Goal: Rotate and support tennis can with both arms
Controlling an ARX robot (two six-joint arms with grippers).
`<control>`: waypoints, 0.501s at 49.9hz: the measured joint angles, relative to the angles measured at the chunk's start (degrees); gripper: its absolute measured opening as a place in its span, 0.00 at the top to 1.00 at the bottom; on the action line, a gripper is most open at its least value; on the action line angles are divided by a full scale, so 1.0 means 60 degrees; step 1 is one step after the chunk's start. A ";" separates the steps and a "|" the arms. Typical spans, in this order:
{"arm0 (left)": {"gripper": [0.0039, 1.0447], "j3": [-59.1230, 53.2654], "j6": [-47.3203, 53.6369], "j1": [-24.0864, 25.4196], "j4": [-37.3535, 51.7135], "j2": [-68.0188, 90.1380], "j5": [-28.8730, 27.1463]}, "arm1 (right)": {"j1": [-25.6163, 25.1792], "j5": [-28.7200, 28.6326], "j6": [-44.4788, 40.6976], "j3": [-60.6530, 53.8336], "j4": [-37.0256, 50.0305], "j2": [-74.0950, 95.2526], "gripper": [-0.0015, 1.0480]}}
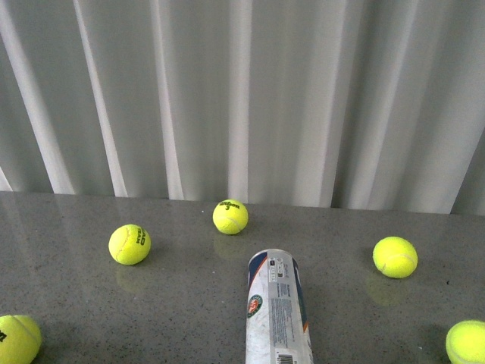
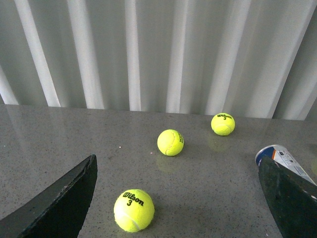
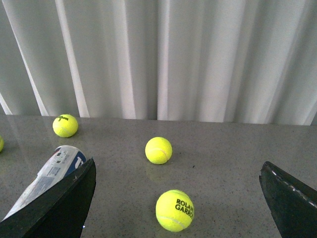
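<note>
The tennis can lies on its side on the grey table, at six o'clock in the front view. Its long axis points toward the curtain, and the frame cuts off its near end. The left gripper and right gripper both have jaws spread wide and empty, and neither touches the can.

Risk, in my judgement: the can is round and unrestrained, so contact from one side only would roll it toward three or nine o'clock. The far ball, at twelve o'clock from the can's end, and the side ball, at two, could be knocked or caught between jaw and can.

The front view gives the layout but shows no arm. Only the wrist views show the jaws, each with the can's end showing past one finger.
</note>
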 joint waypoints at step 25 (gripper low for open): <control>0.06 0.0000 0.0000 0.0000 0.0000 0.0000 0.0000 | 0.0000 0.0000 0.0000 0.0000 0.0000 -0.0004 0.07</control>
